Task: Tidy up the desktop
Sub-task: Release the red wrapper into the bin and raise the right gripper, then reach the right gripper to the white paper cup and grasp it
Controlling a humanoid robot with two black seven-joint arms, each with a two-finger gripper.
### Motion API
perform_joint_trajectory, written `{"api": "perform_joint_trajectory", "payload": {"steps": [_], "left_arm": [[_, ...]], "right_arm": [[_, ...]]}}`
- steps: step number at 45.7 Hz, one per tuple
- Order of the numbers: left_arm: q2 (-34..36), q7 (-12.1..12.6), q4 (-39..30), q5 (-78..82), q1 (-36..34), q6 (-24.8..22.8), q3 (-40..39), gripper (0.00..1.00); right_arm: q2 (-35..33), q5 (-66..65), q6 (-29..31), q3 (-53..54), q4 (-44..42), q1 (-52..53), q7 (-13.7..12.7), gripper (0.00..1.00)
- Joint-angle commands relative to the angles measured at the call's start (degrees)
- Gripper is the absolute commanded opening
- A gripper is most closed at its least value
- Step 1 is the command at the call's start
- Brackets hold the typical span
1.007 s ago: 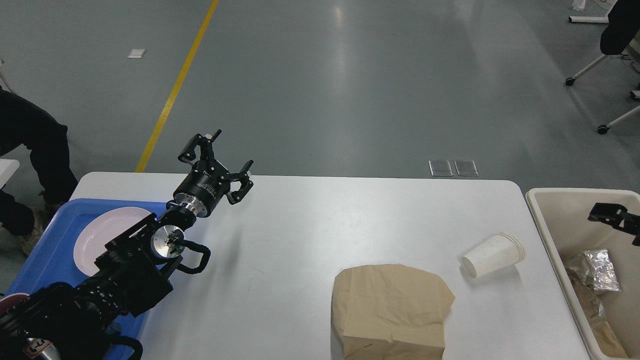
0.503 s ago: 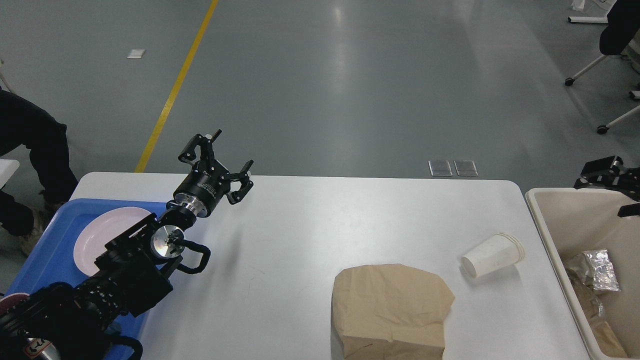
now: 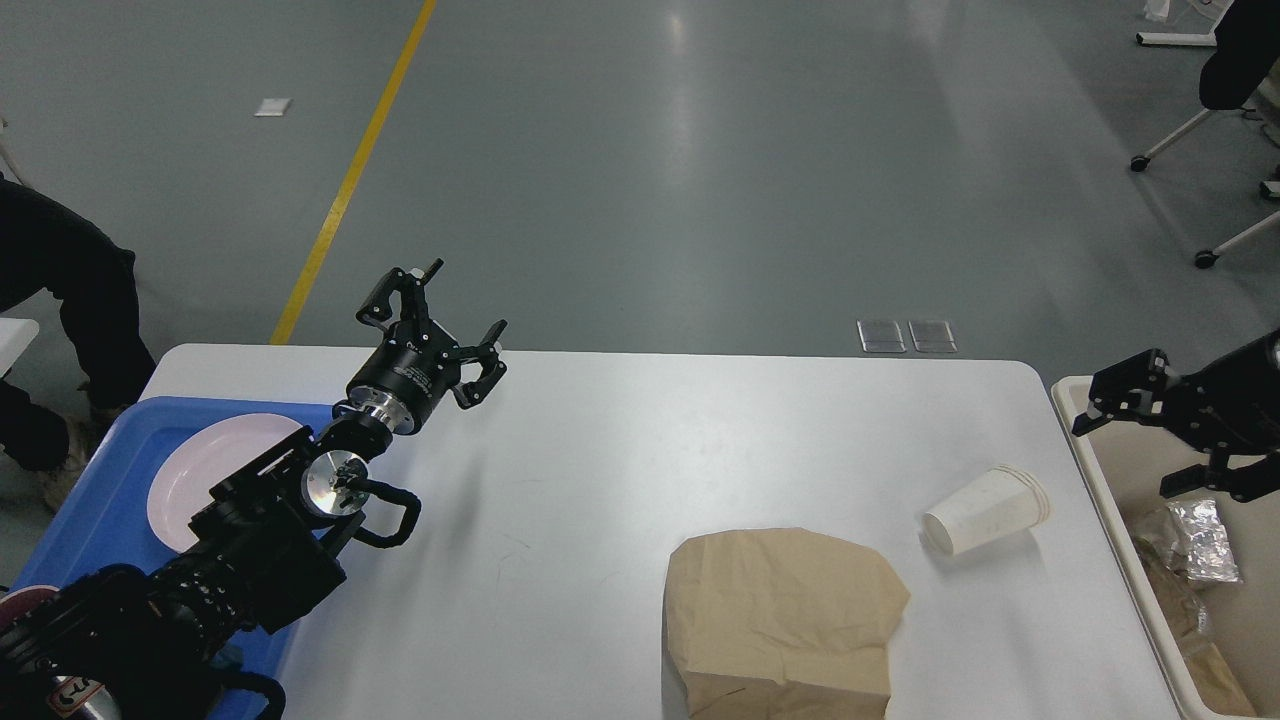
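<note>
The desktop (image 3: 620,470) filled the lower middle of the head view, a broad white slab with rounded corners; on it, toward the near right, lay a crumpled brown paper bag (image 3: 782,618), flattened and running off the bottom edge; just beside it to the right a stack of white paper cups (image 3: 985,510) lay tipped on its side, mouth toward the far right, apart from the bag. At the desktop's left end sat a blue tray (image 3: 95,500) with a pale pink plate (image 3: 205,470) in it, partly hidden by the left arm; the left gripper (image 3: 445,320) hung above the far left part of the desktop, its fingers spread wide and holding nothing. Off the right end stood a beige bin (image 3: 1100,465) holding crumpled foil (image 3: 1195,540) and brown paper scraps; the right gripper (image 3: 1135,410) hovered over the bin's far-left rim, close to the cups but not touching them, its fingers parted and empty. Beyond lay grey floor with a yellow line (image 3: 350,175); a person in dark clothes (image 3: 60,290) stood at the far left.
</note>
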Motion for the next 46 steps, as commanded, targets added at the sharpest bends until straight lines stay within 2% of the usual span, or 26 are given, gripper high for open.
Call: {"api": "perform_joint_trajectory", "payload": {"steps": [1,8,17,27,34,46], "left_arm": [[0.0,0.0,0.0,0.0,0.0,0.0,0.0,0.97],[0.0,0.0,0.0,0.0,0.0,0.0,0.0,0.97],[0.0,0.0,0.0,0.0,0.0,0.0,0.0,0.97],[0.0,0.0,0.0,0.0,0.0,0.0,0.0,0.97],[0.0,0.0,0.0,0.0,0.0,0.0,0.0,0.97],[0.0,0.0,0.0,0.0,0.0,0.0,0.0,0.97]], "right_arm": [[0.5,2.1,-0.9,0.4,3.7,-0.7,0.0,1.0],[1.5,4.9,-1.1,2.4,6.2,-0.7,0.0,1.0],[5.4,7.9,-4.3,3.0,5.7,-2.4,0.0,1.0],[8.6,10.1,-12.6,7.4,3.9,-9.5,0.0,1.0],[10.5,10.1,-17.6,10.5,0.4,-16.1,0.0,1.0],[13.2,10.0,-22.6,16.7,-9.3,-27.9,0.0,1.0]]}}
